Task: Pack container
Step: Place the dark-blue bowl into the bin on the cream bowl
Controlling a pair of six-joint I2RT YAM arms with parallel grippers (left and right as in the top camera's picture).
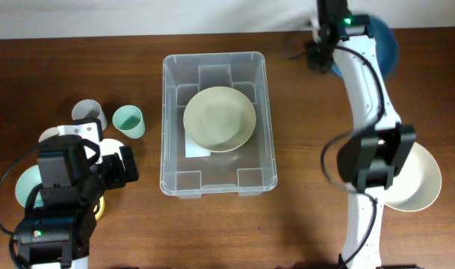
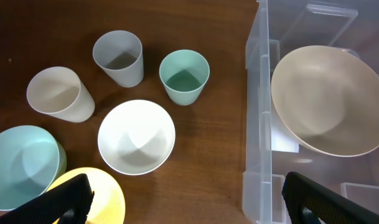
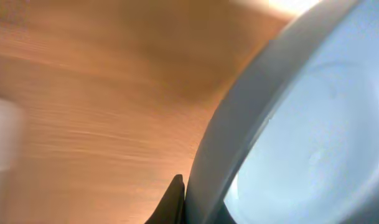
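Container (image 1: 175,161) sits mid-table, long axis running 12 to 6 o'clock, and we see all four rim edges unobstructed from overhead. One pale beige bowl (image 1: 220,118) lies inside, toward the 12 o'clock half, covering part of the white label (image 1: 195,149). The bin floor shows bare at the 6 o'clock end. Bare wood forms a wide band at the container's 3 o'clock, up to the right arm. A narrower strip lies at 9 o'clock, up to the mint cup (image 1: 128,121).

Left gripper (image 2: 189,186) hangs at 8 o'clock of the container, over the crockery group. Its fingers are spread wide with nothing between them. Right gripper (image 1: 317,58) is at 1 o'clock, at the 9 o'clock edge of the dark blue bowl (image 1: 382,39).

View differences:
- The right wrist view is blurred. It shows one dark finger (image 3: 173,202) against that bowl's rim, and the jaws grip it.
- The left wrist view shows the beige cup (image 2: 57,93) and white bowl (image 2: 137,137), both partly hidden by the left arm from overhead.
- Only the overhead view shows the cream bowl (image 1: 421,179) at 4 o'clock, partly under the right arm.

Counts:
- Cups, three: grey cup (image 2: 119,57), beige cup, mint cup.
- Bowls, five: pale beige bowl, white bowl, light blue bowl (image 2: 21,165), cream bowl, dark blue bowl.
- Also one yellow dish (image 2: 108,196), only partly seen.
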